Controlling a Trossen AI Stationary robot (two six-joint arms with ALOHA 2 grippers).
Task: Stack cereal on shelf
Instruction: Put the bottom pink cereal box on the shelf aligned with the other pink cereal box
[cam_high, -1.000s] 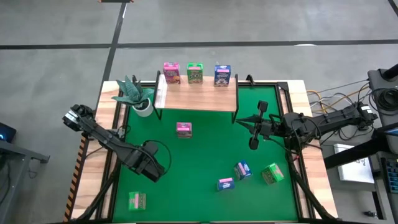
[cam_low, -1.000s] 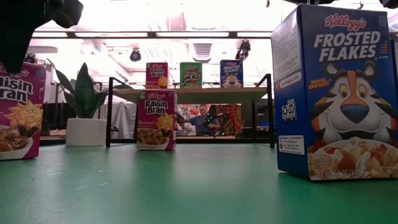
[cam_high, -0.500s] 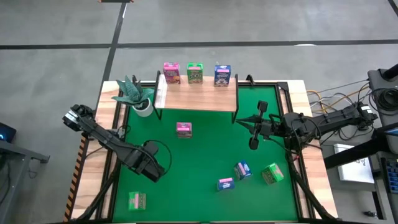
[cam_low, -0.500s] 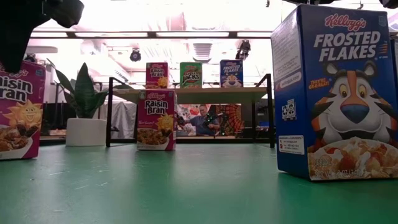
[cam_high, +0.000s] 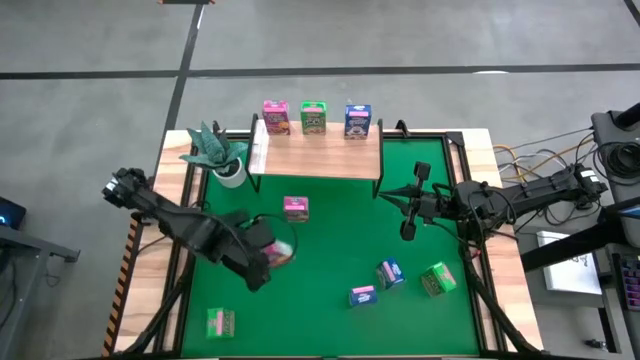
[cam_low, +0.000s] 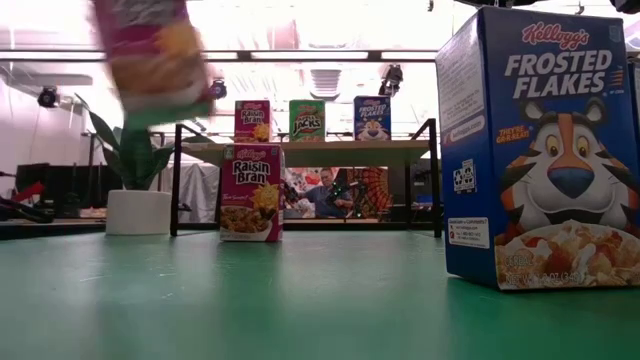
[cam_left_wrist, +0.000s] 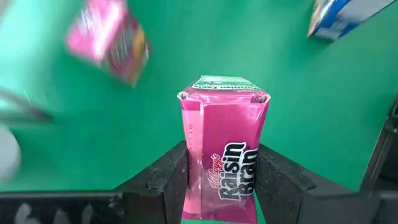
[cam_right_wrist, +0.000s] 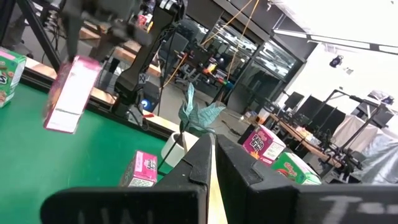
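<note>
From above, the left gripper (cam_high: 272, 250) sits over the green mat (cam_high: 330, 250), left of centre, pinching a pink cereal box (cam_high: 280, 253). Another pink box (cam_high: 295, 208) stands just beyond it, nearer the shelf (cam_high: 315, 150), which runs along the far edge and carries three boxes: pink (cam_high: 275, 116), green (cam_high: 313, 117) and blue (cam_high: 357, 120). A potted plant (cam_high: 222, 152) stands at the shelf's left end. On the near right lie two blue boxes (cam_high: 363, 296) (cam_high: 390, 272) and a green one (cam_high: 437, 279); a further green box (cam_high: 220, 322) sits near the left front corner. The right gripper (cam_high: 409, 205) waits at the right side of the mat, its fingers pressed together.

At table height, the held pink box (cam_low: 150, 55) hangs blurred in the air on the left (well clear of the mat). A standing pink box (cam_low: 250, 192) shows in front of the shelf (cam_low: 300, 150), and a big blue box (cam_low: 535, 150) fills the near right.

From the left wrist, the dark fingers (cam_left_wrist: 174, 180) clamp the pink box (cam_left_wrist: 222, 149) on both sides, upright over the mat.

From the right wrist, the closed fingers (cam_right_wrist: 205, 162) point toward the plant (cam_right_wrist: 193, 118), with the lifted pink box (cam_right_wrist: 68, 93) off to the left.
</note>
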